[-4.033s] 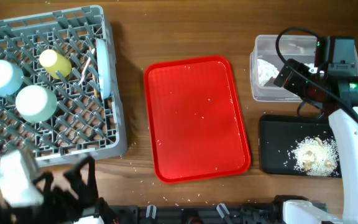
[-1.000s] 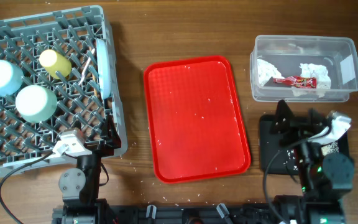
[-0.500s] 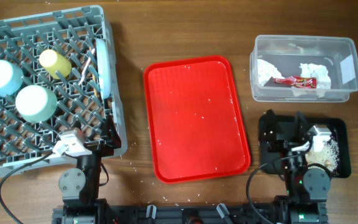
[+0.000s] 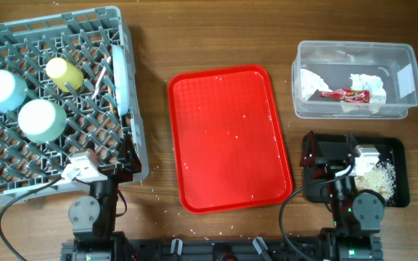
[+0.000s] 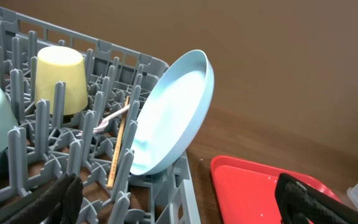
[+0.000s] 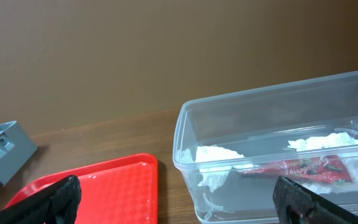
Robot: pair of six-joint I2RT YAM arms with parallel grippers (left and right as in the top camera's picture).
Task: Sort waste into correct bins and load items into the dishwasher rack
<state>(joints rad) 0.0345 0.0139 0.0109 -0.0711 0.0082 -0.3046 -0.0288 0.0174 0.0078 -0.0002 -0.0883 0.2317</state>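
Wrapper (image 4: 347, 93) and tissues (image 4: 310, 81) are seen inside the tub (image 4: 356, 46); left gripper (image 5: 176, 199) and right gripper (image 6: 178, 196) are spread wide, nothing gripped.

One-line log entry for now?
left hand open | right hand open | wrapper, tissues in clear tub | scraps in black tray | plate, bowls, cup in rack

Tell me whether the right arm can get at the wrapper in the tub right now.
Probably yes. The tub has no lid, the wrapper lies uncovered among the tissues, and the right gripper sits open just short of the tub.
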